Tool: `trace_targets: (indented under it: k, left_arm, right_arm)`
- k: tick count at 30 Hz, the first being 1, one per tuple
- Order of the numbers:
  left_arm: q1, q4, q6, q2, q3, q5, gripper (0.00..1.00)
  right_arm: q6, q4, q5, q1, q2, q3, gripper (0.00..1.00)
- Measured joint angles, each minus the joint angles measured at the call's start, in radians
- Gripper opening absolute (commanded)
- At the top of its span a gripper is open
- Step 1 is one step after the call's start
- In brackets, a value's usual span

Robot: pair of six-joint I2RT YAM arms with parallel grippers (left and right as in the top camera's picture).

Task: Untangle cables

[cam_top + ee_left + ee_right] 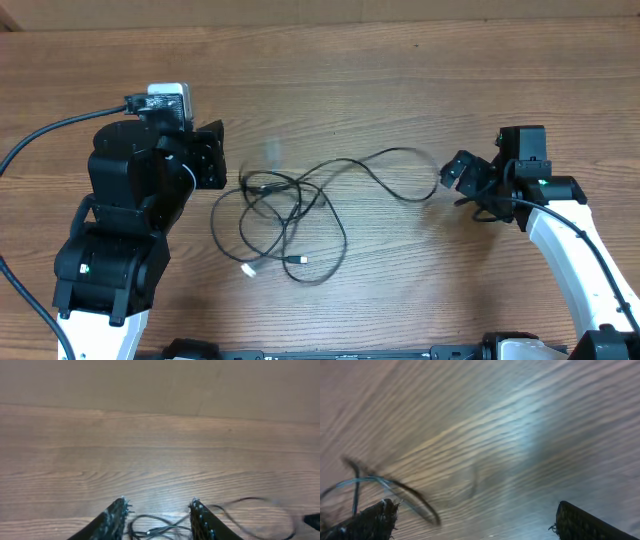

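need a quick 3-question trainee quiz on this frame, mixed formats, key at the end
1. Fill in: the right end effector has its jaws ____.
2. True or false: the thin black cables hang over the edge of the brown wooden table.
3. The knotted part of the cables lies nearest: A) the left end effector, B) the right end effector, C) the table's far edge.
Key: 1 open; 2 false; 3 A.
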Motion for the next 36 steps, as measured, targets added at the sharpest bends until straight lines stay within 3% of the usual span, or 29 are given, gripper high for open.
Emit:
trace_targets:
  k: [3,5,7,14,21,28,36]
  left_arm:
    - [0.0,0.003,0.0,0.001,0.0,0.042,0.37]
    - [0.0,0.002,0.001,0.005,0.0,0.063,0.55]
    - [0.0,-0.013,0.002,0.014,0.0,0.087,0.65]
    - [0.0,-0.123,0.0,0.092,0.003,0.134,0.68]
    - [-0.014,-0.195,0.027,0.268,0.005,0.24,0.84]
    - [-0.066,-0.199,0.031,0.431,0.005,0.257,0.96]
    - [-0.064,-0.168,0.016,0.526,0.005,0.253,1.0]
  right_arm:
    - [0.0,0.008,-0.027,0.0,0.0,0.0,1.0]
    - [0.0,0.008,-0.04,0.0,0.0,0.0,1.0]
    - [-0.009,0.009,-0.055,0.0,0.0,0.0,1.0]
    - [-0.119,0.031,-0.178,0.0,0.0,0.0,1.0]
    - [-0.232,0.065,-0.34,0.0,0.0,0.0,1.0]
    - [-0.357,0.04,-0.481,0.009,0.0,0.0,1.0]
    - [-0.465,0.024,-0.48,0.181,0.0,0.0,1.0]
